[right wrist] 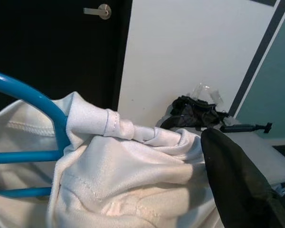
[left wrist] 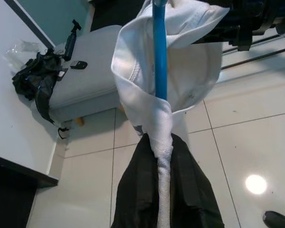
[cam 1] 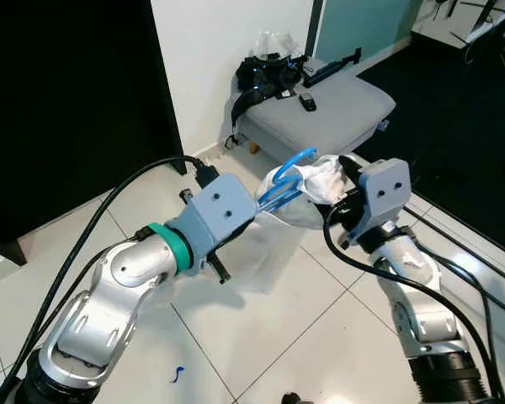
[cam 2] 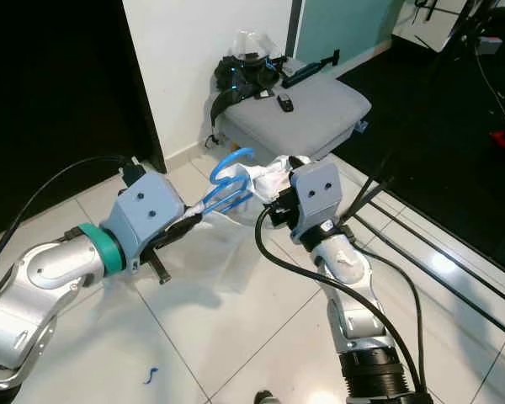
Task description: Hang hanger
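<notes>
The left gripper [left wrist: 164, 190] is pinching one end of the blue hanger [cam 1: 279, 187] along with a twisted fold of the white garment [left wrist: 180, 71], holding both in the air above the tiled floor [cam 1: 261, 337]. The right gripper [cam 1: 347, 175] is reaching into the bunched cloth at the other end; whether its fingers are closed I cannot tell. Judging from this, the garment is being worked onto the hanger; next comes spreading the cloth over the hanger's shoulder.
</notes>
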